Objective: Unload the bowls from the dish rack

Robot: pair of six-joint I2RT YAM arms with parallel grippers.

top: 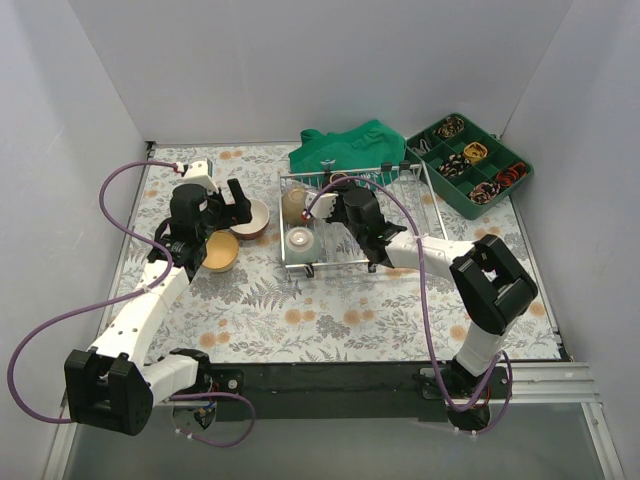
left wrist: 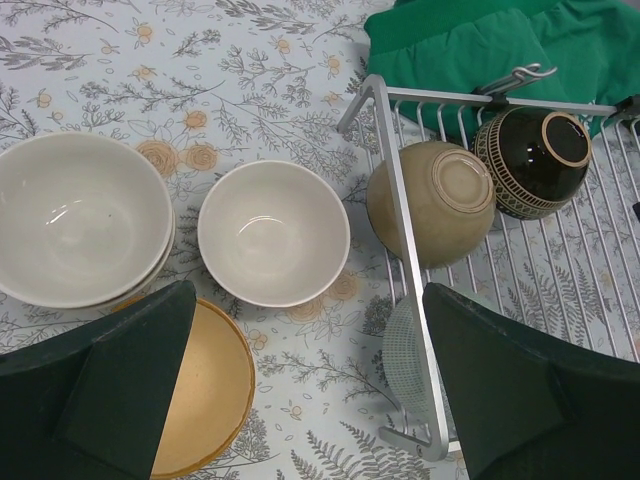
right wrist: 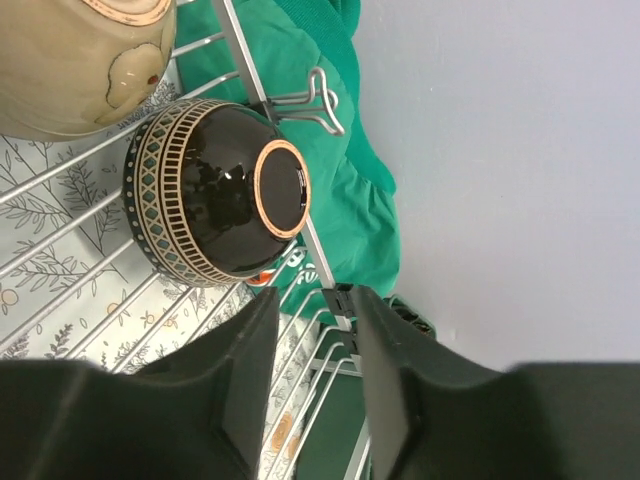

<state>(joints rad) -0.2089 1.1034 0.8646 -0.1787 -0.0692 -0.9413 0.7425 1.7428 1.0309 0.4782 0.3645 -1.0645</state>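
Dish rack (left wrist: 392, 170) sits far-centre on the tabletop (top: 330, 310), holding a tan bowl (left wrist: 430, 200) and a black bowl (right wrist: 210, 200); left end effector (left wrist: 308, 330) is spread wide above white bowls (left wrist: 273, 230) to the rack's left, and right end effector (right wrist: 312, 300) is narrowed to a slim gap just beside the black bowl.

we saw a matt silver metal wire dish rack (left wrist: 395, 190), a glossy black glazed bowl (right wrist: 200, 210), and soft green cloth (left wrist: 450, 40).

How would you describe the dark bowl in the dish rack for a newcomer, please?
Find the wire dish rack mid-table. At its far edge, by the green cloth, two bowls lie tipped side by side. Take the glossy black bowl with the patterned rim band, not the plain tan bowl.
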